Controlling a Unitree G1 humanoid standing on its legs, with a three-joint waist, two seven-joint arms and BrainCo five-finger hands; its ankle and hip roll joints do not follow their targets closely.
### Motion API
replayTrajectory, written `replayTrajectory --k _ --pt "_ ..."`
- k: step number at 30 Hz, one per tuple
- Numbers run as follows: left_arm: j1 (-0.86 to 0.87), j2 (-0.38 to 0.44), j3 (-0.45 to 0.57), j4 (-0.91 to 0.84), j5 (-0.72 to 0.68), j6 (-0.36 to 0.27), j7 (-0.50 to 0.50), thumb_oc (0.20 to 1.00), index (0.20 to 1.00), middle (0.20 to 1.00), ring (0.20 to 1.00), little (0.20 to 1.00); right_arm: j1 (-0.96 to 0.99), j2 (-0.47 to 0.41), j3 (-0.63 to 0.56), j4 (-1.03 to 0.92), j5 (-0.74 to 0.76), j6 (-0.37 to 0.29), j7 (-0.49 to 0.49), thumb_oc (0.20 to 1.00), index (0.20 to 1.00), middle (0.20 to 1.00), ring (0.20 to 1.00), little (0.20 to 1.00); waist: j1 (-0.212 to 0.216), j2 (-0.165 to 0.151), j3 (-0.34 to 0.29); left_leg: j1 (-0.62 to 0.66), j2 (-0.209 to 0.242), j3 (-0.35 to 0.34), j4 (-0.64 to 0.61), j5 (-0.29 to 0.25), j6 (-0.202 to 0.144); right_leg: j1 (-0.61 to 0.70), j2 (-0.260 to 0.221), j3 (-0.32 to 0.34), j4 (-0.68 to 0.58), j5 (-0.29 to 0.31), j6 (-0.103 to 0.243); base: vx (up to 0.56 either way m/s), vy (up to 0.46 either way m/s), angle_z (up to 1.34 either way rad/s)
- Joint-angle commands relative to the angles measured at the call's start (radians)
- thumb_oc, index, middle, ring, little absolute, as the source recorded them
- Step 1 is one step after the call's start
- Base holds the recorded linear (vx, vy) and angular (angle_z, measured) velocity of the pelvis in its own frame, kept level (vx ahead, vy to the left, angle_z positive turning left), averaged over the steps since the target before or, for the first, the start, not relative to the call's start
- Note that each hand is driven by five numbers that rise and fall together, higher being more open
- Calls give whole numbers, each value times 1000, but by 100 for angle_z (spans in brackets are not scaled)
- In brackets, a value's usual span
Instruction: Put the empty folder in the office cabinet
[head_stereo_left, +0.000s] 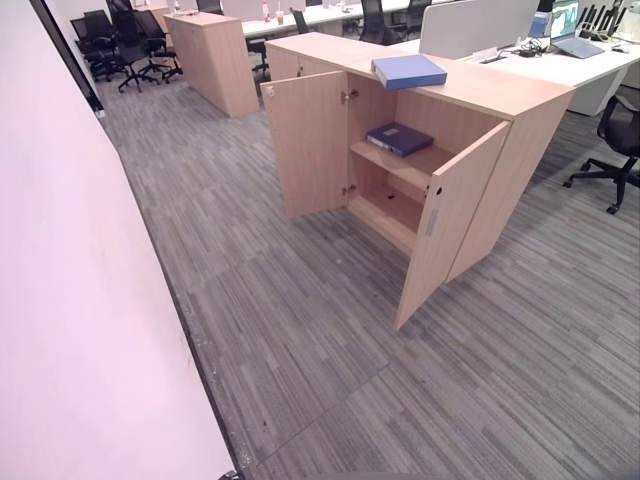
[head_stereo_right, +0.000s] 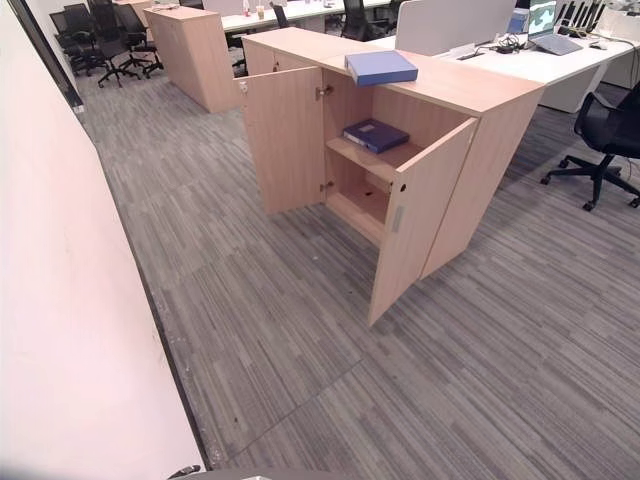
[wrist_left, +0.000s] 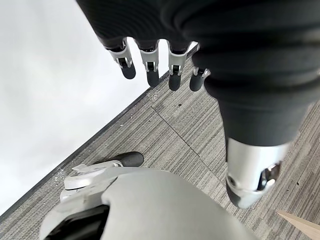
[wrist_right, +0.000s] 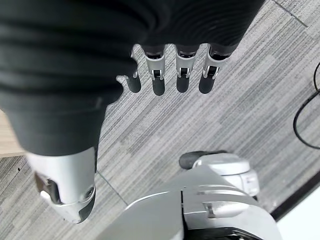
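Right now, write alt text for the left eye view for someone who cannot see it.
A light wooden cabinet stands on grey carpet with both doors swung open. One blue folder lies on its top and a darker blue folder lies on the upper shelf inside. Desks and black office chairs stand behind.

Black office chair (head_stereo_left: 617, 140) cut off at right frame edge, open wooden cabinet's lower shelf (head_stereo_left: 385, 215) partly hidden behind right door (head_stereo_left: 447, 220)
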Motion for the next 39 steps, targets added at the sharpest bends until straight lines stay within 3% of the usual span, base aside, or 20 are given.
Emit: replayTrajectory --k 1,21,26,39 --pt "-42 -6 16 22 -18 -27 9 1000 1000 1000 1000 1000 -52 -7 12 36 40 -23 -7 1000 1000 1000 1000 1000 -14 -30 2 -27 -35 -15 -40 1 13 17 -16 -1 -28 -32 80 0 0 0" --pt "-38 -4 33 29 -35 -24 8 1000 1000 1000 1000 1000 -59 -7 25 32 24 -19 -4 1000 1000 1000 1000 1000 -12 -34 15 -33 -34 -21 -40 0 10 15 -13 -15 -39 -29 80 0 0 0" --pt "-41 1 30 20 -2 -30 52 1000 1000 1000 1000 1000 -60 -3 30 28 20 -23 -19 1000 1000 1000 1000 1000 -7 -35 11 -28 -36 -24 -40 -3 8 26 -14 -21 -46 -31 79 0 0 0" --pt "-38 -12 6 25 10 -26 19 1000 1000 1000 1000 1000 -55 -6 35 29 12 -24 -14 1000 1000 1000 1000 1000 -12 -34 10 -17 -36 -18 -40 -10 6 38 -12 -21 -56 -30 79 0 0 0"
